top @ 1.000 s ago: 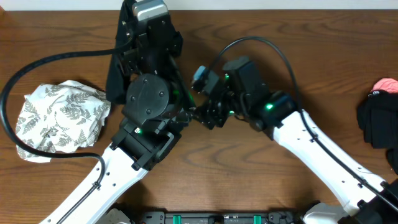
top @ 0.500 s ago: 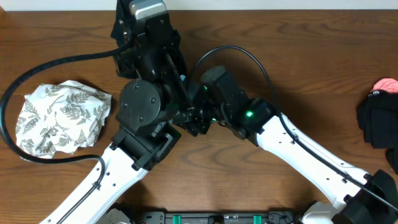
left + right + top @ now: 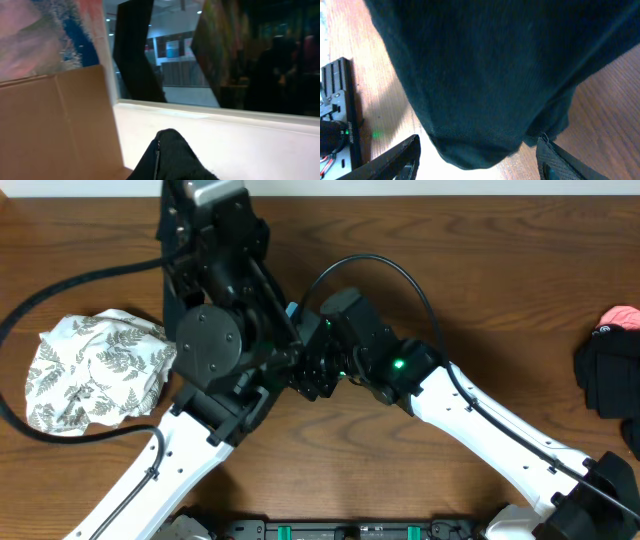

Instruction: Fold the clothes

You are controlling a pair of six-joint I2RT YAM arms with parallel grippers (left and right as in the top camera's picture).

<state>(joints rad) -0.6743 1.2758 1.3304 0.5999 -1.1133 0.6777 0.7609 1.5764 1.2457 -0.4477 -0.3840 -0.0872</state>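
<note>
**SHIRT HANGS FROM ONE ARM, 2ND ARM WAITS AT ITS LOWER END**

The black shirt (image 3: 485, 75) is off the worktop (image 3: 600, 110), hanging to the right of the white leaf-print cloth (image 3: 95, 370) and well apart from it. The left tool (image 3: 160, 152) is shut on a bunched fold at the shirt's upper end. Its wrist view shows only a hump of black fabric w/ the room beyond.

The shirt's long axis runs roughly top to bottom, from that pinch down toward the wood. From overhead the raised left arm hides most of the garment, so its full spread can't be told.

The right tool (image 3: 480, 160), on the side of the shirt away from the leaf-print cloth, has its fingers (image 3: 402, 157) standing well apart. The shirt's rounded lower end hangs btwn them and nothing is gripped. Whether the fabric touches either finger can't be told.

The free low end lies straight ahead of the right tool, so the right arm is clearly the nearer one. The next move likely turns on closing there w/o missing the loose edge. The fold itself is probably not yet begun.
</note>
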